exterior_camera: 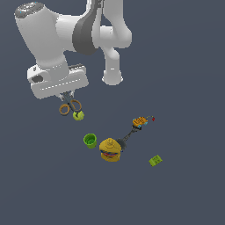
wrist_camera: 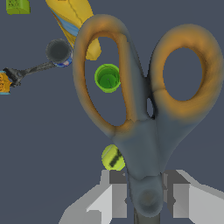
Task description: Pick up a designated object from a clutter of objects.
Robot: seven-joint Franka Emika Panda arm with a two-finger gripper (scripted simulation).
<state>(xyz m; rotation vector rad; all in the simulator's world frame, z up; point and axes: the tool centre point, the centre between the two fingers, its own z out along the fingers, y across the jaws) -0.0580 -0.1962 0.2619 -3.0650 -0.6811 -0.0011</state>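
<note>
Scissors (wrist_camera: pixel 144 131) hang clamped at their pivot between the fingers of the gripper (wrist_camera: pixel 148 197), tan ring handles pointing away from it. Beneath them lie a yellow-green ball (exterior_camera: pixel 78 115), green cup (exterior_camera: pixel 90 140), yellow bottle, black tool, orange toy (exterior_camera: pixel 132 130) and green block (exterior_camera: pixel 155 161).

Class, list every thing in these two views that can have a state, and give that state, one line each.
Gripper: shut on the scissors.
Scissors: held, blades closed, rings hanging free.
Cup: upright, empty.
Ball: lying loose.
Bottle: lying on its side.
Tool: lying flat.
Block: lying flat.
</note>
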